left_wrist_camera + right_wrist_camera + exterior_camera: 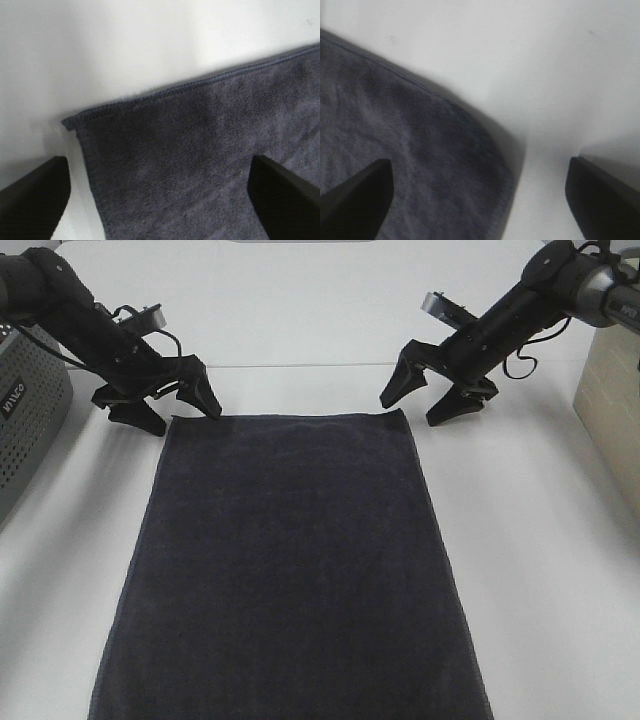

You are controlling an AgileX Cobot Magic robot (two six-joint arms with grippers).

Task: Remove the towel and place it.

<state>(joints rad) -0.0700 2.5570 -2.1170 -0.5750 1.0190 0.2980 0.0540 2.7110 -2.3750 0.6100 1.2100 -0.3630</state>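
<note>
Towel (290, 570) flat on the white surface (540, 570), its near end running out of view at the near edge, long sides stretching away to a straight far hem. Up at that hem, the left tool (184, 418) sits right at the far-left corner, spread wide, one finger over cloth, the other over bare surface, nothing pinched. Across at the far-right corner, the right tool (412, 412) straddles the corner the same way, spread and holding nothing. A grey perforated box (25, 410) stands at the left edge, and a beige box (610, 390) at the right.
</note>
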